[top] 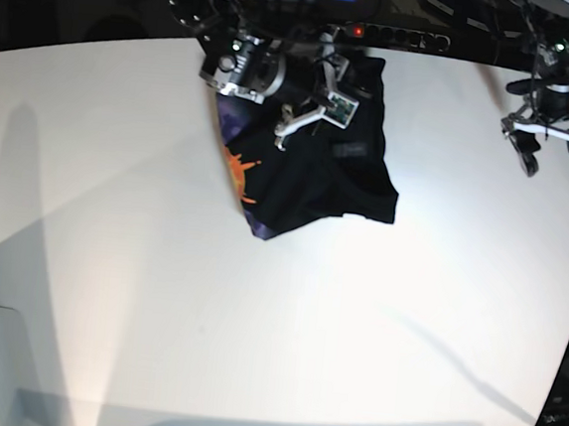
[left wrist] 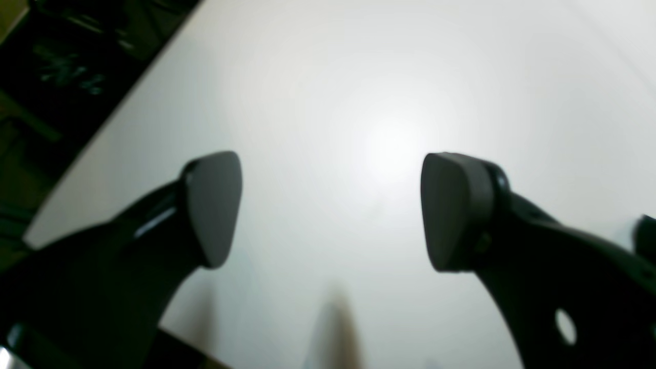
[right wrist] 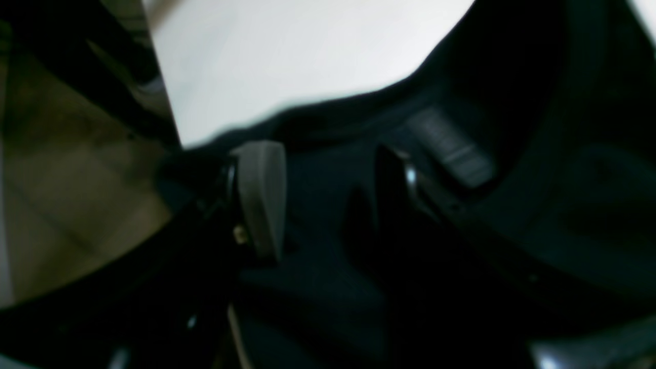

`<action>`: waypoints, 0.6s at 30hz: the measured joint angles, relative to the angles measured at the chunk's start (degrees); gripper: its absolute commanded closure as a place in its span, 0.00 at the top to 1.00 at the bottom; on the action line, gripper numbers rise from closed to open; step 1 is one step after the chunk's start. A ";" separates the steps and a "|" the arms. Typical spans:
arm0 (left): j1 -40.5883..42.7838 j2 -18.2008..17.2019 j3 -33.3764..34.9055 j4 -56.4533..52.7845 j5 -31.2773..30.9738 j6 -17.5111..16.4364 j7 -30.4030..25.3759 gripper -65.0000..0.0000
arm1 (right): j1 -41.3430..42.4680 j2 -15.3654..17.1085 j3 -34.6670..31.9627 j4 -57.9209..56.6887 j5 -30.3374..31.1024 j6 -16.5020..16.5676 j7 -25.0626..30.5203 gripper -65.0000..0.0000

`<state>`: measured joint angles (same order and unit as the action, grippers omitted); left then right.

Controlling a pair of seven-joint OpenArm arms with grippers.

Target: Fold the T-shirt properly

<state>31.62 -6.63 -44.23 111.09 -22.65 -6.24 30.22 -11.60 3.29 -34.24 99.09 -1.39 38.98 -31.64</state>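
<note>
Left wrist: left pincer point(left wrist: 330, 210) is being held released over bare worktop point(left wrist: 359, 92).

Right wrist: right pincer point(right wrist: 328, 200), jaws parted, w/ T-shirt point(right wrist: 512, 154) between; cloth may be snagged.

Base: T-shirt bunched at worktop's far edge; could be dragged off.

Big white table point(top: 254, 330) w/ bright glare mid-top, long shadows, dark cluttered bkgd behind far edge

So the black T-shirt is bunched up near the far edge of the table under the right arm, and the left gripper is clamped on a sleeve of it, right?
Not quite. The T-shirt is bunched near the far edge of the table under the right arm, but the left gripper holds nothing. The left wrist view shows it open over bare table, and the base view shows it well away from the shirt.
</note>
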 measured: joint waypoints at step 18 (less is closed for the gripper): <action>2.34 0.13 -0.20 3.28 -8.39 0.00 -0.09 0.81 | 7.43 -2.36 6.14 6.23 0.09 0.20 -1.07 0.46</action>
<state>33.95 -6.50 -44.42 114.37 -31.05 -6.24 30.13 -4.16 0.93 -28.10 105.32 -1.30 39.18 -32.71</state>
